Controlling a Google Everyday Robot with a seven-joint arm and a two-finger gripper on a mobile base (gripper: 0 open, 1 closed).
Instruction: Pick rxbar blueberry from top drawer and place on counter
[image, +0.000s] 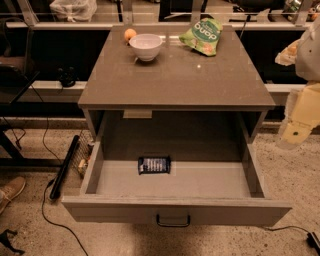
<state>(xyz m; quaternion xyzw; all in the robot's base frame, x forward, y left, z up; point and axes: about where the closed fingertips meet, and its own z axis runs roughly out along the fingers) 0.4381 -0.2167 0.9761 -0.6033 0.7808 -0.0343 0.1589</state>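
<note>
Speckled flooring (30, 145) surrounds a grey cabinet whose desk (175, 75) carries a white bowl (145, 46), an orange fruit (130, 34) partly hidden behind the bowl, and a green snack bag (202, 35) near the far edge. Below the desk, the top drawer (120, 207) stands open, its dark handle (173, 220) centred on the front panel. The rxbar blueberry (154, 165) lies flat on the drawer floor, midway from front to back and left of centre; its lettering is unreadable. The end effector (291, 137) hangs at the right frame edge beside the cabinet, well apart from the bar; the arm above is cut off, and whether it is apart or together cannot be told.
</note>
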